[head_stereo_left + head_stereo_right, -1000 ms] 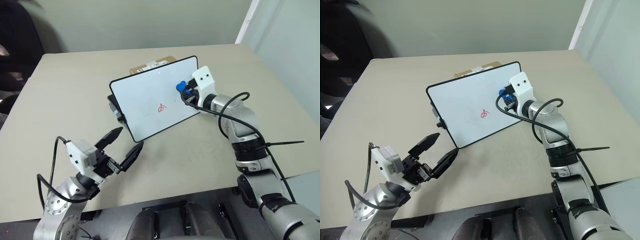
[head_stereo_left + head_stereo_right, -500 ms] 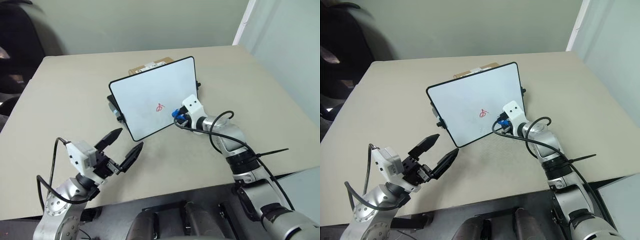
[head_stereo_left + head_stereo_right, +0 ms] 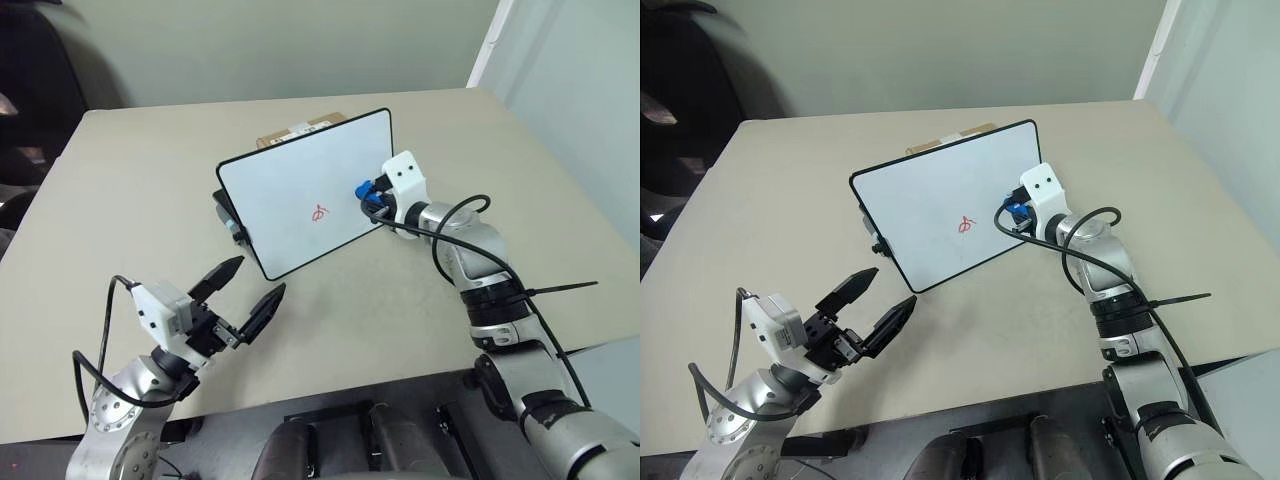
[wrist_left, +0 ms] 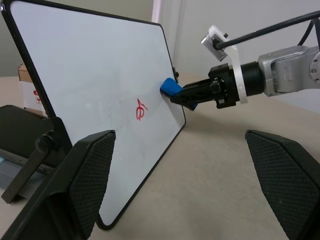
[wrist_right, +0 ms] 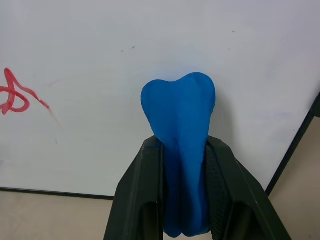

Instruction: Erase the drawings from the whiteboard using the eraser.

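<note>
Now the right gripper (image 3: 372,193), clamped on the blue eraser (image 4: 171,87), presses it against the propped whiteboard (image 3: 290,180) just beside the untouched red drawings (image 3: 319,213), so wiping across them seems next, while the left gripper (image 3: 245,290) gapes empty, well apart.

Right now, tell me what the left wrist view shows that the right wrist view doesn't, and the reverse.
Left wrist view alone: the open fingers of the left gripper, the black stand propping the whiteboard, the right arm's wrist and cable, and the table.

Right wrist view alone: a close look at the right gripper with its fingers shut on the eraser.

Both: the whiteboard, the red drawings, and the blue eraser at the board, beside the drawings.
</note>
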